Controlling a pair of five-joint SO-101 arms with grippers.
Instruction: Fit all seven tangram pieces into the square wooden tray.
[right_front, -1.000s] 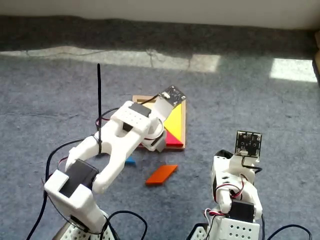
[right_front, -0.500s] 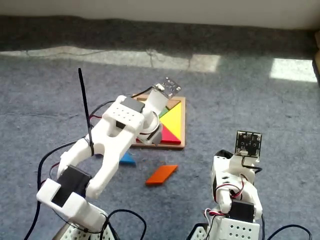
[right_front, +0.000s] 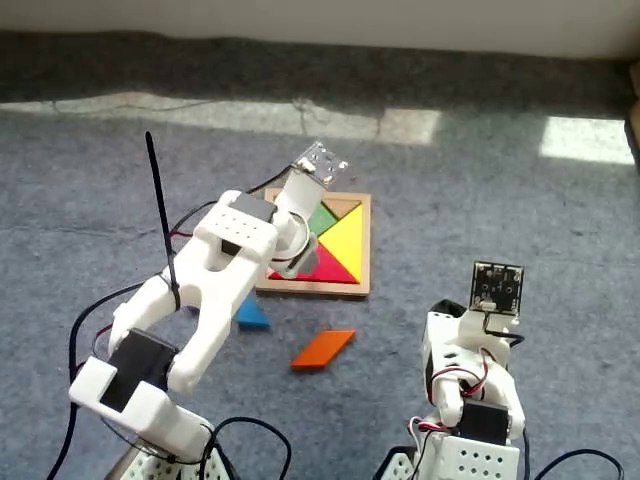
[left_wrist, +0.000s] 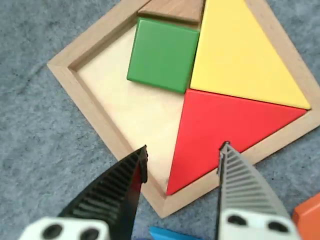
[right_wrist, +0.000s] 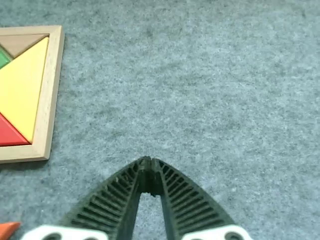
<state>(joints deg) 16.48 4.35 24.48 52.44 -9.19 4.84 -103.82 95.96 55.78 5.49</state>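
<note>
high view: the left arm hangs over the tray (right_front: 366, 250). a blue piece (right_front: 252, 316) and an orange piece (right_front: 323, 348) lie on the bench (right_front: 500, 200) just outside it.

left wrist view: the left tool (left_wrist: 183, 152) is partly open and holds nothing. it sits above the red triangle (left_wrist: 225, 127) and the bare floor beside the green square (left_wrist: 162, 54). probable step: fetch the blue piece. grip it across opposite edges, rotate it to match the gap, lower it flat.

right wrist view: the right tool (right_wrist: 150, 176) is closed and empty, well to the right of the tray.
</note>
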